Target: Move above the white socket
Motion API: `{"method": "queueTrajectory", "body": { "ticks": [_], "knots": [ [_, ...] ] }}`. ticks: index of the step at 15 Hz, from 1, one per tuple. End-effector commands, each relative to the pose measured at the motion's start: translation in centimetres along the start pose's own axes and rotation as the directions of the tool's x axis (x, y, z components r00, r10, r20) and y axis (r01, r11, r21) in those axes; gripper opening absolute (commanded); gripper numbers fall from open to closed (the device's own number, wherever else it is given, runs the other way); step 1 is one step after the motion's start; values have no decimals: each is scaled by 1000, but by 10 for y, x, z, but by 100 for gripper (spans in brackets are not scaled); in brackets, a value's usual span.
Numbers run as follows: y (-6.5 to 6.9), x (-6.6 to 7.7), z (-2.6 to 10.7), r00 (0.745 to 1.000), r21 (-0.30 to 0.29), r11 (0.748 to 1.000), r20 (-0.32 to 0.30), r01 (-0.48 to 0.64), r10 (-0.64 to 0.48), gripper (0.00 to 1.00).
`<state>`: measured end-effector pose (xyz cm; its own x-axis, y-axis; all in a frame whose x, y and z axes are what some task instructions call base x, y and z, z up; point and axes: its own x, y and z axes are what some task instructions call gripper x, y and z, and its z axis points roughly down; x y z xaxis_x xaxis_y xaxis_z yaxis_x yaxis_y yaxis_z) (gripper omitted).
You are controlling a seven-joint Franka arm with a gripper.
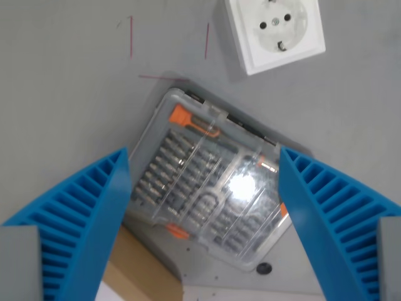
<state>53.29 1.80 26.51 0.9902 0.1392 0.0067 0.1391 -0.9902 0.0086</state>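
Seen from the wrist, looking straight down on a grey table (62, 94). One only, bare but for three thin red pen marks: two upright strokes and one short line running across beneath them.

Next in size, one gripper (203, 207), blue ribbed fingers (88, 219) spread wide, one at the wrist view's left and one at its right. Nothing held; open air between the pads, with the case lying well below.

One clear plastic bit case (210, 188), lid shut, set cornerwise between the fingers. Rows of metal bits inside, too many and too glare-washed to count; orange clips at top left, bottom and right edge. Not part of the job, so best left alone.

One white socket (276, 31), at the top right of the wrist view, partly cut by the upper edge, well apart from the case. Square plate, round recess, two pin holes, a screw between and one earth clip visible at the lower rim.

Judged by looks: hard moulded plastic, stiff, light, smooth and rather slippery, unlikely to break under a light touch. No grasp called for here, only hovering over it. Were a hold ever needed, across the flat outer sides of the square plate, not the recess.

One strip of tan card or wood (135, 266) at the bottom, under the case's lower corner. One small dark hole (264, 268) nearby.
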Motion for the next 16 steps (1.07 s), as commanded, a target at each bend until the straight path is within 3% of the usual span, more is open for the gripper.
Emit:
{"method": "queueTrajectory", "body": {
  "ticks": [1, 16],
  "knots": [
    [10, 15, 6, 994, -9, 995, 27, 103, -103, 100],
    [36, 38, 47, 975, -8, 975, -2, 221, -221, 100]
  ]
}}
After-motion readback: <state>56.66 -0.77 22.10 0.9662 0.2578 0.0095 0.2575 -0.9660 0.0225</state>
